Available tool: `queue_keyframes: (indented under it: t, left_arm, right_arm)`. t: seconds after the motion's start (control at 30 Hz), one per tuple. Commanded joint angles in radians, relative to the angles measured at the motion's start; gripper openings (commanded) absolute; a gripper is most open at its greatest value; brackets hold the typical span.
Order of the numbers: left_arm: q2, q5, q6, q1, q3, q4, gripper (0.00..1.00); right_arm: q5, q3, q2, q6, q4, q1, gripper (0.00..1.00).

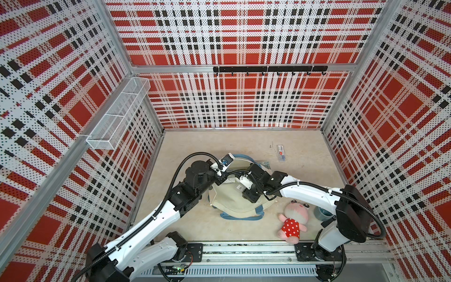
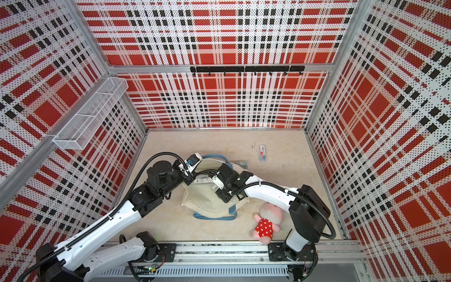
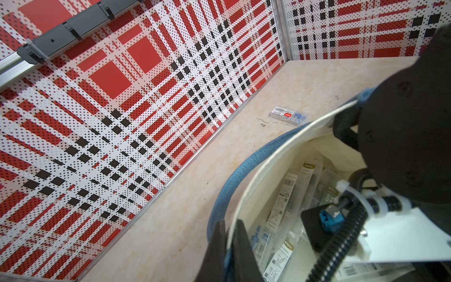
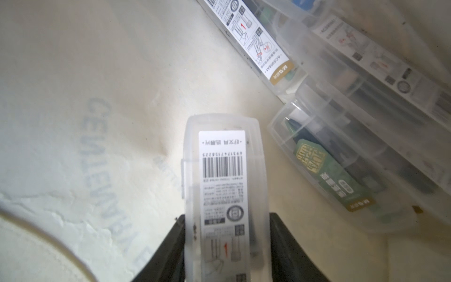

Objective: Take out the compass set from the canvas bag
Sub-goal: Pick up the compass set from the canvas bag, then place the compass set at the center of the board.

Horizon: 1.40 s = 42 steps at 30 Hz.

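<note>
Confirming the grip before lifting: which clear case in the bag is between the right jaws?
The barcode-label case, clamped between the right jaws. The green-label case and the diagram-label case lie loose in the canvas bag.

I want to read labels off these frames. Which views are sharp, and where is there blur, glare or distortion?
Right wrist view: the barcode on the translucent plastic case reads clearly, print nearer the right arm's black fingers softens, other clear cases blur. Left wrist view: red plaid wall sharp, left arm's black fingers out of focus. Both top views: wide-angle bowing, labels too small.
</note>
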Motion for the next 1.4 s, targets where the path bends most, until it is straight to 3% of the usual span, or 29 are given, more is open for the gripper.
queue_keyframes:
  t: [0.0, 0.3, 0.63, 0.73, 0.83, 1.03, 1.23, 1.37]
  left_arm:
    - [-0.021, 0.017, -0.007, 0.015, -0.004, 0.090, 0.00]
    - [-0.014, 0.038, -0.013, 0.032, 0.002, 0.095, 0.00]
    - [-0.010, 0.051, -0.023, 0.039, 0.009, 0.098, 0.00]
    - [-0.011, 0.053, -0.025, 0.038, 0.011, 0.101, 0.00]
    - [-0.011, 0.051, -0.025, 0.037, 0.010, 0.100, 0.00]
    - [-0.006, 0.060, -0.026, 0.034, 0.015, 0.101, 0.00]
    - [0.004, 0.065, -0.027, 0.026, 0.026, 0.101, 0.00]
    - [0.009, 0.071, -0.029, 0.025, 0.030, 0.101, 0.00]
  right_arm:
    - [0.031, 0.021, -0.101, -0.040, -0.051, 0.008, 0.32]
    - [0.050, 0.085, -0.232, -0.066, -0.100, 0.008, 0.31]
    - [0.163, 0.343, -0.269, -0.063, -0.092, -0.035, 0.33]
    - [0.186, 0.350, -0.313, -0.071, -0.066, -0.151, 0.34]
    - [0.085, 0.324, -0.320, -0.058, -0.037, -0.382, 0.34]
    - [-0.043, 0.219, -0.190, -0.020, 0.096, -0.716, 0.32]
    - [-0.028, 0.209, 0.073, -0.004, 0.171, -0.873, 0.31]
    - [-0.037, 0.256, 0.252, 0.006, 0.207, -0.907, 0.31]
